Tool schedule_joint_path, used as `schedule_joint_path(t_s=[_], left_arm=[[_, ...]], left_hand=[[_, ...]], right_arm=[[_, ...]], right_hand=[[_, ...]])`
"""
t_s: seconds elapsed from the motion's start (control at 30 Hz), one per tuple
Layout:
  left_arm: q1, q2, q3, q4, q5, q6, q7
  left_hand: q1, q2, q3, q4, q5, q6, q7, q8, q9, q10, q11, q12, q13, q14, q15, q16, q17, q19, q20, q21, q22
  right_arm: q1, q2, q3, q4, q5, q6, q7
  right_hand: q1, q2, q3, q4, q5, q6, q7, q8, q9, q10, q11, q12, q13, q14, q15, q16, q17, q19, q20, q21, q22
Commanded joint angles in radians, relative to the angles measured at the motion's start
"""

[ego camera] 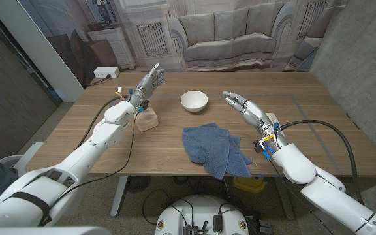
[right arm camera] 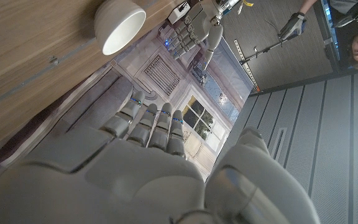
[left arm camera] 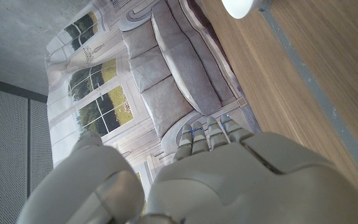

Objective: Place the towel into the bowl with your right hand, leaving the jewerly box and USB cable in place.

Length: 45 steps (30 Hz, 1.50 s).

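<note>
Wooden table (ego camera: 318, 124), blue towel (ego camera: 214, 149) before bowl (ego camera: 194, 100), both hands raised, fingers apart, holding nothing

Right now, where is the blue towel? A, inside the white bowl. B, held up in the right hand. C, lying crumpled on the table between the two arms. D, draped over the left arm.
C: the blue towel lies crumpled on the wooden table, nearer the robot than the white bowl, with the right hand open above the table.

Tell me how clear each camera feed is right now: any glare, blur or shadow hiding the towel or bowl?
Head view: even light, sharp, no glare on the towel or bowl. Left wrist view: left hand looms close and soft. Right wrist view: bowl crisp, right hand slightly blurred.
</note>
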Motion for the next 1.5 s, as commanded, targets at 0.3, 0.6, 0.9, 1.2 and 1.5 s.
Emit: schedule_joint_path(t_s=[0.3,0.6,0.9,1.2,1.5], left_arm=[[0.011,0.010,0.000,-0.026,0.003,0.011,0.012],[0.029,0.023,-0.008,-0.059,0.003,0.012,0.027],[0.029,0.032,-0.007,-0.074,0.009,0.022,0.032],[0.007,0.021,0.004,-0.044,0.013,0.019,0.012],[-0.013,0.008,0.012,-0.015,0.015,0.017,-0.002]], left_hand=[[0.007,0.003,-0.006,0.002,-0.002,0.013,0.001,0.000,0.002,0.011,-0.004,-0.002,0.000,0.005,0.000,0.009,0.002,-0.003,-0.011,0.006,0.004],[0.008,0.004,-0.007,0.002,-0.003,0.015,0.001,0.000,0.002,0.013,-0.002,-0.002,0.000,0.005,0.000,0.009,0.002,-0.003,-0.011,0.006,0.004],[0.008,0.004,-0.008,0.002,-0.004,0.015,0.001,0.000,0.002,0.015,-0.003,-0.001,0.000,0.007,-0.001,0.009,0.002,-0.003,-0.010,0.006,0.004],[0.009,0.005,-0.010,0.002,-0.004,0.016,0.000,-0.001,0.002,0.018,-0.002,-0.001,0.000,0.009,-0.001,0.010,0.002,-0.002,-0.010,0.007,0.004],[0.010,0.006,-0.010,0.002,-0.005,0.017,0.001,0.000,0.002,0.017,-0.002,-0.002,0.000,0.010,-0.004,0.010,0.002,0.000,-0.009,0.007,0.004]], right_arm=[[-0.007,-0.040,0.001,-0.021,-0.095,-0.019,-0.017],[-0.011,-0.052,0.009,-0.014,-0.122,0.010,-0.015],[-0.054,-0.082,0.048,-0.038,-0.143,-0.023,-0.011],[-0.103,-0.102,0.078,-0.070,-0.202,-0.066,-0.027],[-0.102,-0.102,0.068,-0.065,-0.295,-0.068,-0.059]], right_hand=[[0.013,0.002,0.001,-0.007,0.006,0.019,-0.006,0.008,0.006,0.020,-0.004,0.008,0.003,0.023,-0.028,0.005,0.003,0.013,-0.058,0.006,0.004],[0.009,0.015,0.003,-0.003,0.007,0.035,-0.013,0.009,0.007,0.036,-0.013,0.010,0.003,0.036,-0.039,0.006,0.005,0.026,-0.062,0.008,0.004],[0.006,0.016,0.001,-0.003,0.008,0.061,-0.024,0.014,0.007,0.056,-0.017,0.013,0.003,0.060,-0.049,0.009,0.005,0.043,-0.066,0.009,0.004],[0.005,0.016,-0.001,-0.005,0.012,0.088,-0.035,0.019,0.008,0.080,-0.030,0.018,0.004,0.085,-0.062,0.011,0.005,0.062,-0.072,0.011,0.004],[0.003,0.026,0.001,-0.002,0.015,0.098,-0.041,0.019,0.008,0.090,-0.042,0.018,0.004,0.095,-0.067,0.010,0.006,0.070,-0.077,0.011,0.004]])
